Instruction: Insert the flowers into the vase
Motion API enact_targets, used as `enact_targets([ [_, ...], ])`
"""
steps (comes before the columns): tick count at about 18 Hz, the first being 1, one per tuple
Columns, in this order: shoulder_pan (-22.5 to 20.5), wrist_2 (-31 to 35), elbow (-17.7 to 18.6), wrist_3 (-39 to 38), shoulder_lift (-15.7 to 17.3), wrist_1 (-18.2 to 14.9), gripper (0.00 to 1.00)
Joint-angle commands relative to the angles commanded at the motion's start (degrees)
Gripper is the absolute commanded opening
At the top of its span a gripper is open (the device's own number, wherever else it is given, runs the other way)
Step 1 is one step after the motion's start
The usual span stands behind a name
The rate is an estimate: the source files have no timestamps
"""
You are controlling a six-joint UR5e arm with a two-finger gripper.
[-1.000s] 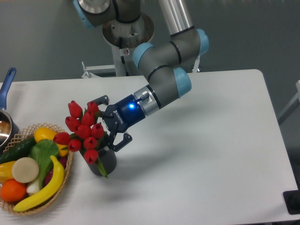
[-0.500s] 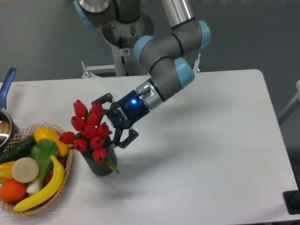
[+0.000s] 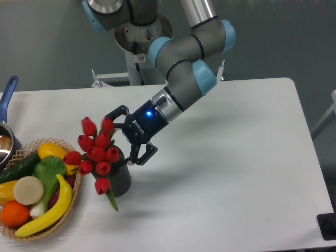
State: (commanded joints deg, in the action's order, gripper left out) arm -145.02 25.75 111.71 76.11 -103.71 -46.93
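The flowers [image 3: 96, 151], a tight bunch of red tulip buds, stand in the dark grey vase [image 3: 122, 181] and lean left towards the basket. One bud and a green leaf hang down over the vase's front wall. My gripper [image 3: 122, 138] is just right of the bunch and above the vase mouth. It is open, with one finger behind the buds and the other at the vase's right rim. The stems are hidden behind the buds.
A wicker basket [image 3: 77, 184] holding a banana, an orange and vegetables sits close to the left of the vase. A pot with a blue handle [image 3: 8, 90] is at the far left edge. The arm's base column stands at the back.
The bunch has sagged lower and further left in the vase, with one bud now drooping over its front. The gripper has shifted slightly right.
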Motion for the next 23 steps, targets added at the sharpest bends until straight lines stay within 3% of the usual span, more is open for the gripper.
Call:
enact_targets([
  [3,-0.5,5.8,0.1,-0.1,3.7,0.0,1.0],
  [6,-2.5,20.4,1.1,0.0,8.4,-0.1,1.0],
  [9,-6.0,33.0,-0.6,0.0,12.2,0.0,1.0],
  [13,-14.5,37.2,-7.5,0.2,13.4,-1.1,1.0],
  [14,-16.1,37.4,-7.6,0.4,14.0,-1.8,1.0],
  [18,-21.6,37.9,-9.0,9.4,17.1,-7.7,1.0],
  [23,-23.5,49.4,-15.7,25.7,17.8,-21.3,1.0],
])
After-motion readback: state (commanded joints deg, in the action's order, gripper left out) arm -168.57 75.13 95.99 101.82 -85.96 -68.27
